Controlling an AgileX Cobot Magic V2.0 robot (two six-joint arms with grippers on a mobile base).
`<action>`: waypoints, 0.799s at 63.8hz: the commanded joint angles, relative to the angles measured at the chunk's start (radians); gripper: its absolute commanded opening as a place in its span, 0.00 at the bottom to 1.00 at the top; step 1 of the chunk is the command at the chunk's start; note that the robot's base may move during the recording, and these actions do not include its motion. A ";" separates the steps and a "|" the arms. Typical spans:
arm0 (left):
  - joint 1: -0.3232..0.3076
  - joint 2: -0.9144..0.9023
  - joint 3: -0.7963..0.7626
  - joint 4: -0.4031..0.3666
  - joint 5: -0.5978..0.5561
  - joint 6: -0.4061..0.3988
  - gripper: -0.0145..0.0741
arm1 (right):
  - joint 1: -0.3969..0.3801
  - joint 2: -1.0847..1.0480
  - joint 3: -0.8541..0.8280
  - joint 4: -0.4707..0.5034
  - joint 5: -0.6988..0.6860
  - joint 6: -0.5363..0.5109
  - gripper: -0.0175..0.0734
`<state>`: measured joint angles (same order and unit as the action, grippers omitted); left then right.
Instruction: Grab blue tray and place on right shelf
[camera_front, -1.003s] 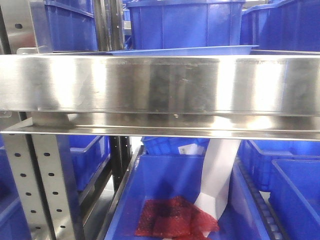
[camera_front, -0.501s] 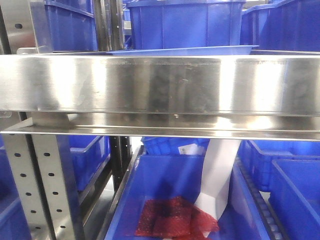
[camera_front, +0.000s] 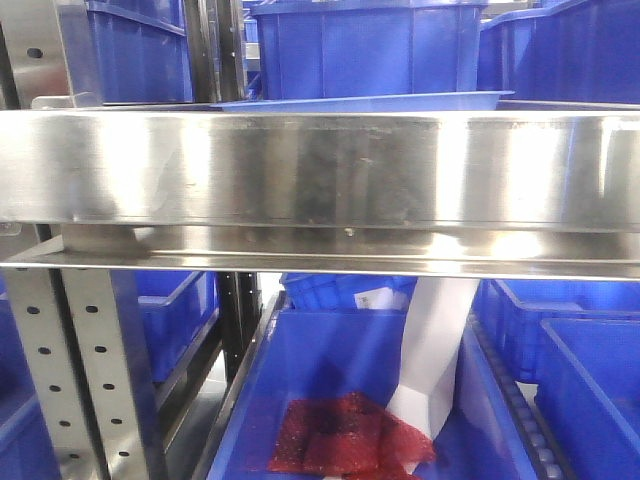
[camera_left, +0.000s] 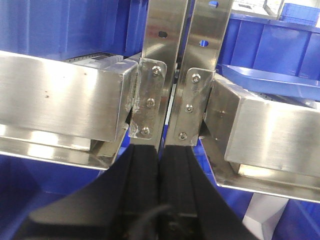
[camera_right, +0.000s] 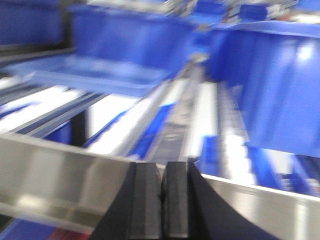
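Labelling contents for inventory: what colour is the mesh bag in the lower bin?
Red mesh bag, lying in a blue bin; clearest in the front-facing view.

Light-blue tray (camera_front: 360, 101), shiny silver shelf rail (camera_front: 320, 165), darker blue bins (camera_front: 360, 45), red mesh (camera_front: 350, 435).

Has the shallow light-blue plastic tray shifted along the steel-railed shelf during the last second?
No. The shallow light-blue plastic tray keeps its place above the shiny stainless-steel front rail.
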<state>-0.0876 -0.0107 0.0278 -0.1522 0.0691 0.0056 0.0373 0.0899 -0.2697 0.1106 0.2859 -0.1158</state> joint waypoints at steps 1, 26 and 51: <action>0.003 -0.015 0.031 -0.008 -0.096 0.004 0.11 | -0.069 -0.031 0.045 0.027 -0.192 -0.027 0.26; 0.003 -0.013 0.031 -0.008 -0.096 0.004 0.11 | -0.106 -0.121 0.277 0.023 -0.365 0.024 0.26; 0.003 -0.013 0.031 -0.008 -0.096 0.004 0.11 | -0.106 -0.121 0.276 0.024 -0.360 0.026 0.26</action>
<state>-0.0876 -0.0112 0.0278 -0.1522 0.0673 0.0070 -0.0631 -0.0103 0.0289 0.1342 0.0202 -0.0879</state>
